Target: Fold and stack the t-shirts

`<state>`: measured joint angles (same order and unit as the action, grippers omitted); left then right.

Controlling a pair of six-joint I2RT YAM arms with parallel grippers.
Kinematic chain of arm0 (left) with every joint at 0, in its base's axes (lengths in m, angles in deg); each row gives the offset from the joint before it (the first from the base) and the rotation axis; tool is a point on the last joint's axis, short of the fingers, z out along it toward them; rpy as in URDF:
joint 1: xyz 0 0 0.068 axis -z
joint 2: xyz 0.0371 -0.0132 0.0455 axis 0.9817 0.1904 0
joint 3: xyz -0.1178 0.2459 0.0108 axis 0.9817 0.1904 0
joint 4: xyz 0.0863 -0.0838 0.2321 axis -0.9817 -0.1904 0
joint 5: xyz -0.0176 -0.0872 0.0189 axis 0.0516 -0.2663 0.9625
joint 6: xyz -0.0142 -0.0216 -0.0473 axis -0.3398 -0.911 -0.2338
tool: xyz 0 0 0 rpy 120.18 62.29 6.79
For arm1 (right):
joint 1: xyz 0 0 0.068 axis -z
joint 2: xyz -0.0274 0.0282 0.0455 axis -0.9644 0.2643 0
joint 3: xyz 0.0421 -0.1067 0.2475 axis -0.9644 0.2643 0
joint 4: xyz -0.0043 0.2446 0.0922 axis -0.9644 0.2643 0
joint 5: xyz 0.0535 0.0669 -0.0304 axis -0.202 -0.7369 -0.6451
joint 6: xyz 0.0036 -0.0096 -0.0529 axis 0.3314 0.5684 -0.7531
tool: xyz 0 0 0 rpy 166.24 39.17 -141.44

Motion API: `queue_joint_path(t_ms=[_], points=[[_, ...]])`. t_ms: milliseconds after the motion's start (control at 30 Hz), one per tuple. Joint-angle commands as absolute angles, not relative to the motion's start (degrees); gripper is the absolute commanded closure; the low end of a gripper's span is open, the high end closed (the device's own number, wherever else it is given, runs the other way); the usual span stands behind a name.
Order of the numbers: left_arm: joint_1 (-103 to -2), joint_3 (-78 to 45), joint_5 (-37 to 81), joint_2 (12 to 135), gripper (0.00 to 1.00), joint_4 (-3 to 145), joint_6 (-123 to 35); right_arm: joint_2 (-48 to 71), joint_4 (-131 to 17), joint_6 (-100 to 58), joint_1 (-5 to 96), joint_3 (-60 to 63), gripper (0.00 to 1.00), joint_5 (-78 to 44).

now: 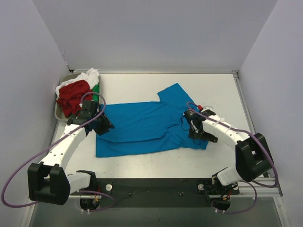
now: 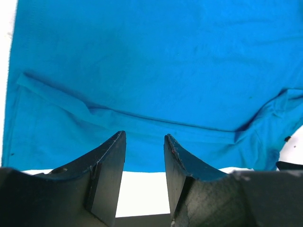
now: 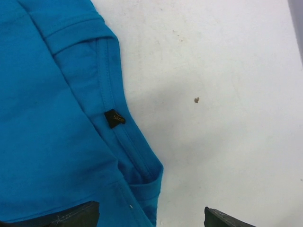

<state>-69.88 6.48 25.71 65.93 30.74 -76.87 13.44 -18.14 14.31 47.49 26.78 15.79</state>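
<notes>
The bright blue t-shirt [image 1: 147,125] lies spread on the white table, partly folded along its length. My left gripper [image 1: 103,126] hovers at the shirt's left edge. In the left wrist view its jaws [image 2: 144,139] stand apart with nothing between them, and blue cloth [image 2: 151,71] lies just beyond the tips. My right gripper [image 1: 199,134] is over the shirt's right end. Its jaws [image 3: 151,218] are wide open above the shirt's corner [image 3: 147,184], close to the small black tag [image 3: 114,118]. Red [image 1: 73,95], white [image 1: 88,76] and green [image 1: 96,89] t-shirts lie bunched at the back left.
The bunched shirts sit in a grey tray [image 1: 57,113] at the table's back left corner. White walls close in the table on three sides. A small dark speck [image 3: 196,100] lies on the bare table right of the shirt.
</notes>
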Motion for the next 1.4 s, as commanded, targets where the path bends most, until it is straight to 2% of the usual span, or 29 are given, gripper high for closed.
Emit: queue_joint_path(t_ms=[0, 467, 667, 1133, 1367], points=[[-70.24, 7.13, 22.73, 64.89, 0.52, 34.94, -76.14, 14.37, -8.90, 17.55, 46.20, 24.32, 0.08, 22.07], [-70.67, 11.00, 19.83, 65.60, 0.52, 38.89, -75.71, 25.00, -5.03, 21.51, 45.23, 23.62, 0.08, 24.61], [-71.20, 11.44, 19.30, 66.21, 0.52, 39.33, -75.35, 30.28, -3.63, 21.68, 48.39, 21.78, 0.08, 25.49], [-72.70, 11.35, 19.48, 67.27, 0.52, 38.98, -74.13, 33.80, -3.27, 18.79, 59.72, 19.49, 0.08, 26.99], [-72.87, 11.09, 19.74, 67.36, 0.52, 38.11, -73.60, 29.95, -3.09, 19.66, 59.91, 19.40, 0.08, 27.60]])
